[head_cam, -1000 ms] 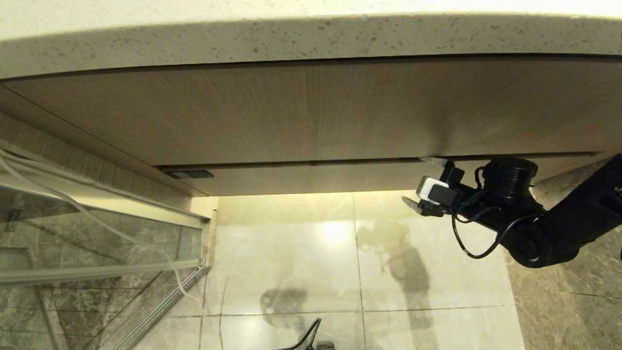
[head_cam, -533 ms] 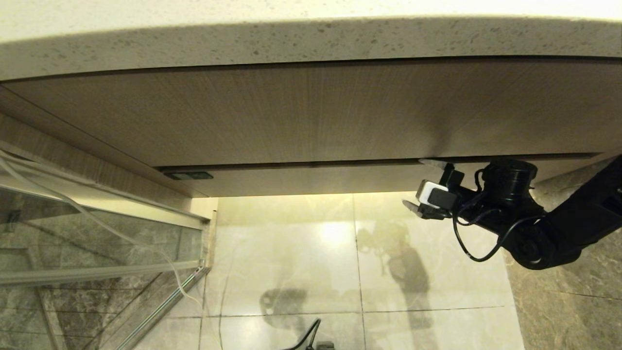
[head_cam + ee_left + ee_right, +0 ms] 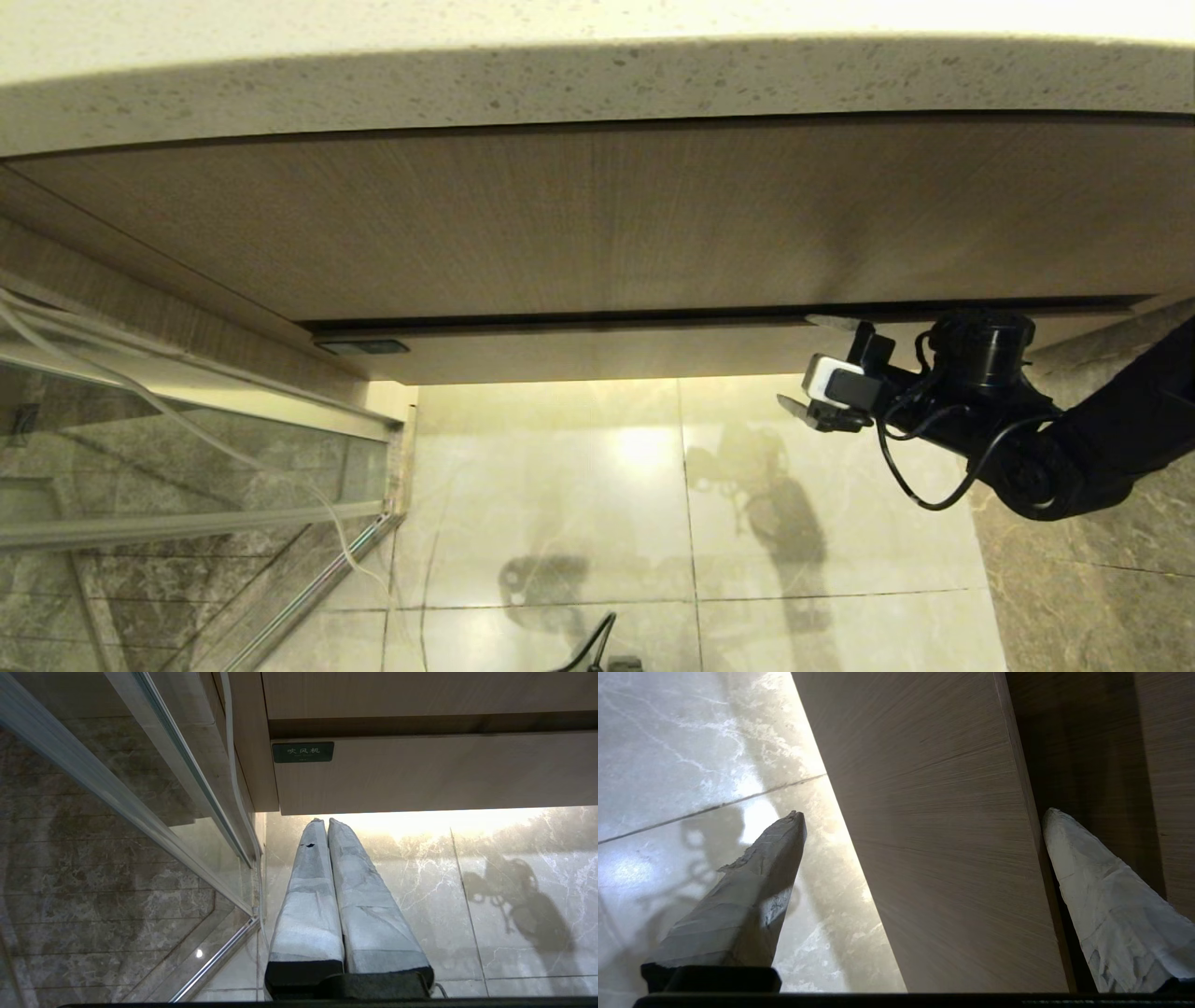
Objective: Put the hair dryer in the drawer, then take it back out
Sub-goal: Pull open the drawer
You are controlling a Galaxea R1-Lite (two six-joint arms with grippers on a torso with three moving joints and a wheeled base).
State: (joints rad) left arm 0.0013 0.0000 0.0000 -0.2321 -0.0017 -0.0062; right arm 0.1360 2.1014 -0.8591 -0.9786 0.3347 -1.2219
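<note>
The hair dryer is out of view. The drawer [image 3: 597, 353] shows only its narrow wood-grain front under the taller panel, with a thin dark gap along its top edge. My right gripper [image 3: 810, 366] is open and straddles the right end of that front. In the right wrist view the drawer front [image 3: 934, 835] fills the space between the fingers of the right gripper [image 3: 924, 813]. One finger [image 3: 1101, 905] sits in the dark gap above it, the other is below over the floor. My left gripper [image 3: 323, 823] is shut and empty, low in front of the drawer's left end [image 3: 420, 772].
A speckled stone countertop [image 3: 597, 75] overhangs the tall wood panel [image 3: 597, 215]. A dark label [image 3: 302, 752] marks the drawer's left corner. A glass partition with a metal frame [image 3: 187, 448] and a thin white cable [image 3: 177, 415] stand at the left. Pale marble floor [image 3: 560, 485] lies below.
The dark gap above the drawer front has widened a little as the front came toward me. My right gripper has shifted slightly down and outward with it.
</note>
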